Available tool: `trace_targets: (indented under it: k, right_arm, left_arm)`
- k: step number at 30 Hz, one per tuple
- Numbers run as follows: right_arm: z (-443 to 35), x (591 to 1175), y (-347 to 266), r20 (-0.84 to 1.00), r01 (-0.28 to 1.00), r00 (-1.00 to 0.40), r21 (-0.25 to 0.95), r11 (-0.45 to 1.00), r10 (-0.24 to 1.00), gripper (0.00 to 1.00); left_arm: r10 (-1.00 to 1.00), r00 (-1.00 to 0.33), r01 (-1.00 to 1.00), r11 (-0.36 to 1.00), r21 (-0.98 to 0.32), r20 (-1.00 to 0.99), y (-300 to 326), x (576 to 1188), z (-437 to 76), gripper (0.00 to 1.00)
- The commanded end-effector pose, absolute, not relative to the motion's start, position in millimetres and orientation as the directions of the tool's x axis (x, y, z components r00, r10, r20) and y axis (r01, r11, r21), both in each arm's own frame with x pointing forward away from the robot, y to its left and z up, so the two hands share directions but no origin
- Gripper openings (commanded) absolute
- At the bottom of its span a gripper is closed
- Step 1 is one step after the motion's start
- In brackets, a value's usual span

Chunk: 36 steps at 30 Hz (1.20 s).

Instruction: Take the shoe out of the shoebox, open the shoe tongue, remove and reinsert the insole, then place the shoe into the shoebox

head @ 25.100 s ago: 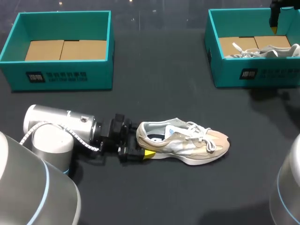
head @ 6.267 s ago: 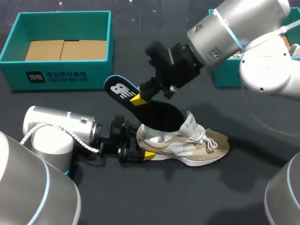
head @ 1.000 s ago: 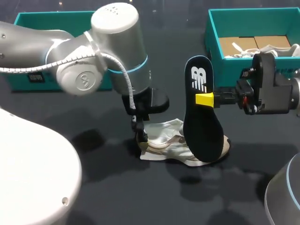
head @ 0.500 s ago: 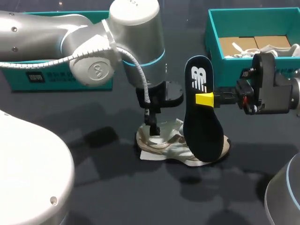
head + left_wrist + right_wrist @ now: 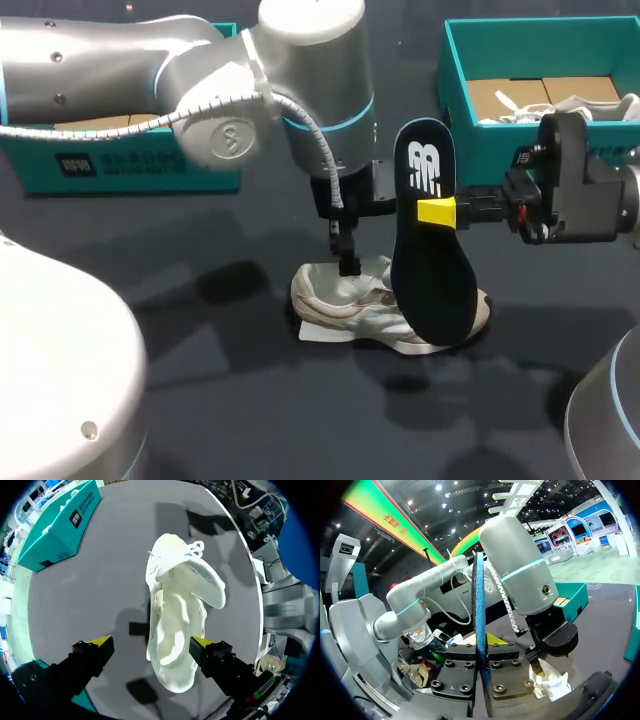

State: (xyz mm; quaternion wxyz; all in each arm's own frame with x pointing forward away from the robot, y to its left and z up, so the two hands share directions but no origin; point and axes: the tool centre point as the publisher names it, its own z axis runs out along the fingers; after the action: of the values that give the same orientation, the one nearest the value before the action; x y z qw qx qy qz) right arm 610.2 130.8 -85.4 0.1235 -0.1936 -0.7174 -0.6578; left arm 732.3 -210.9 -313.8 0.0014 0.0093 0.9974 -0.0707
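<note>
Landmark: shoe (image 5: pixel 345 305), lying on the table (image 5: pixel 200 400), outside both boxes, toe end to the right

- Left shoebox (image 5: pixel 100 165): well behind the shoe and off past its heel end, largely hidden by my left arm. My judgement is that it is the destination for the last step, so nothing needs doing there yet.
- Left tool (image 5: pixel 150 642): directly above the shoe's heel half, fingers spread wide with one on either flank and nothing gripped. Whether a fingertip touches the upper I cannot tell. Likely purpose: pin or steady the shoe so it does not skid when the insole goes back in.
- Shoe opening faces up under the left tool, with the laces (image 5: pixel 172 555) bunched at the far end. The tongue looks folded clear.
- Insole (image 5: pixel 430 240): out of the shoe, hanging upright just in front of its toe half. Holding it long axis down suits feeding one end into the opening.
- Right tool (image 5: pixel 481 662): clamped across the insole's mid-length, one finger on each face.
- Right shoebox (image 5: pixel 480 160): well behind the shoe's toe end, with a second shoe (image 5: pixel 560 108) inside. Not involved
</note>
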Motion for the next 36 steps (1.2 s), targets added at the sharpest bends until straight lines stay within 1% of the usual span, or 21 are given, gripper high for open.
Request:
trace_targets:
  k: [1,2,4,5,6,8,12,18,19,21,22,23,26,27,28,29,30,31,36]
  right_arm:
    - [-86.4,611.1,132.7,0.432,0.44,-0.895,0.896,0.059,0.116,0.0]
    - [-86.4,611.1,132.7,0.432,0.44,-0.895,0.896,0.059,0.116,0.0]
    - [-86.4,611.1,132.7,0.432,0.44,-0.895,0.896,0.059,0.116,0.0]
    - [-86.4,611.1,132.7,0.432,0.44,-0.895,0.896,0.059,0.116,0.0]
    - [-86.4,611.1,132.7,0.432,0.44,-0.895,0.896,0.059,0.116,0.0]
    - [-86.4,611.1,132.7,0.432,0.44,-0.895,0.896,0.059,0.116,0.0]
    - [-86.4,611.1,132.7,0.432,0.44,-0.895,0.896,0.059,0.116,0.0]
    - [-86.4,611.1,132.7,0.432,0.44,-0.895,0.896,0.059,0.116,0.0]
    - [-86.4,611.1,132.7,0.432,0.44,-0.895,0.896,0.059,0.116,0.0]
    - [-86.4,611.1,132.7,0.432,0.44,-0.895,0.896,0.059,0.116,0.0]
    - [-86.4,611.1,132.7,0.432,0.44,-0.895,0.896,0.059,0.116,0.0]
    - [-86.4,611.1,132.7,0.432,0.44,-0.895,0.896,0.059,0.116,0.0]
    - [-86.4,611.1,132.7,0.432,0.44,-0.895,0.896,0.059,0.116,0.0]
    - [-86.4,611.1,132.7,0.432,0.44,-0.895,0.896,0.059,0.116,0.0]
    - [-86.4,611.1,132.7,0.432,0.44,-0.895,0.896,0.059,0.116,0.0]
    - [-86.4,611.1,132.7,0.432,0.44,-0.895,0.896,0.059,0.116,0.0]
    - [-86.4,611.1,132.7,0.432,0.44,-0.895,0.896,0.059,0.116,0.0]
    - [-86.4,611.1,132.7,0.432,0.44,-0.895,0.896,0.059,0.116,0.0]
    - [-86.4,611.1,132.7,0.432,0.44,-0.895,0.896,0.059,0.116,0.0]
  left_arm:
    - [0.01,-1.0,0.012,0.99,-0.143,-0.014,-223.6,735.8,-330.6,0.99]
    - [0.007,-1.0,0.009,0.99,-0.142,-0.014,-225.9,737.1,-333.6,0.91]
    - [0.005,-1.0,0.008,0.99,-0.141,-0.018,-229.8,738.5,-339.7,0.8]
    - [0.005,-1.0,0.008,0.99,-0.14,-0.016,-231.4,739.0,-342.5,0.77]
    - [0.006,-1.0,0.008,0.99,-0.141,-0.016,-233.2,739.1,-345.7,0.77]
    - [0.004,-1.0,0.006,0.99,-0.139,-0.018,-237.3,740.3,-351.8,0.67]
    - [0.008,-1.0,0.009,0.991,-0.131,-0.007,-244.2,742.3,-360.2,0.63]
    - [0.012,-1.0,0.011,0.992,-0.123,0.005,-251.1,740.3,-368.3,0.64]
    - [0.014,-1.0,0.013,0.993,-0.121,0.008,-252.4,738.6,-370.6,0.62]
    - [0.016,-1.0,0.014,0.993,-0.118,0.013,-253.3,737.0,-372.6,0.52]
    - [0.018,-1.0,0.016,0.993,-0.114,0.02,-253.5,735.7,-374.0,0.49]
    - [0.019,-0.999,0.016,0.993,-0.113,0.027,-253.2,734.6,-374.9,0.49]
    - [0.023,-0.999,0.018,0.994,-0.107,0.045,-250.9,731.2,-377.5,0.43]
    - [0.024,-0.999,0.019,0.994,-0.106,0.047,-249.9,729.8,-378.3,0.39]
    - [0.027,-0.998,0.022,0.994,-0.104,0.051,-248.9,728.3,-378.7,0.31]
    - [0.03,-0.998,0.024,0.995,-0.101,0.056,-248.0,727.2,-379.0,0.2]
    - [0.03,-0.998,0.024,0.995,-0.101,0.057,-247.2,726.4,-379.2,0.06]
    - [0.03,-0.998,0.024,0.995,-0.1,0.059,-246.2,725.7,-379.0,0.0]
    - [0.04,-0.997,0.034,0.995,-0.096,0.061,-243.1,723.7,-373.7,0.0]
